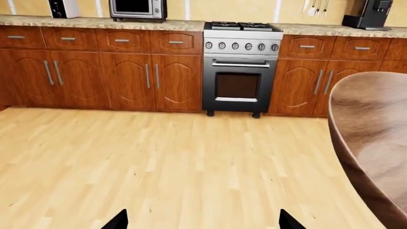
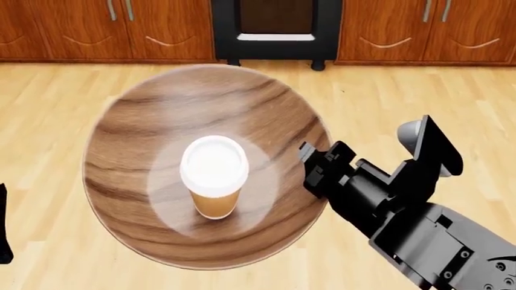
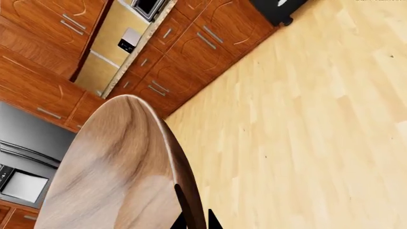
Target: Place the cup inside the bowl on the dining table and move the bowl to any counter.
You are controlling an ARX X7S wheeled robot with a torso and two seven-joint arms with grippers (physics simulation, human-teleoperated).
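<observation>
The wide wooden bowl (image 2: 202, 103) hangs in the air over the plank floor. The tan cup (image 2: 214, 175) with its white lid stands upright in the bowl's middle. My right gripper (image 2: 311, 166) is shut on the bowl's right rim; the right wrist view shows the rim (image 3: 114, 162) pinched between the two fingertips of the right gripper (image 3: 194, 222). My left gripper (image 1: 203, 222) is open with only floor between its tips, and the bowl (image 1: 375, 138) is off to its side. The dining table is out of view. The counter (image 1: 95, 22) runs along the far wall.
A steel stove (image 1: 240, 67) stands in the middle of the counter run, with its oven door (image 2: 277, 27) straight ahead. On the counter sit a toaster oven (image 1: 137, 8) and a black coffee machine (image 1: 367, 13). Wooden cabinets (image 1: 127, 81) line the wall. A fridge (image 3: 25, 157) shows beyond the bowl.
</observation>
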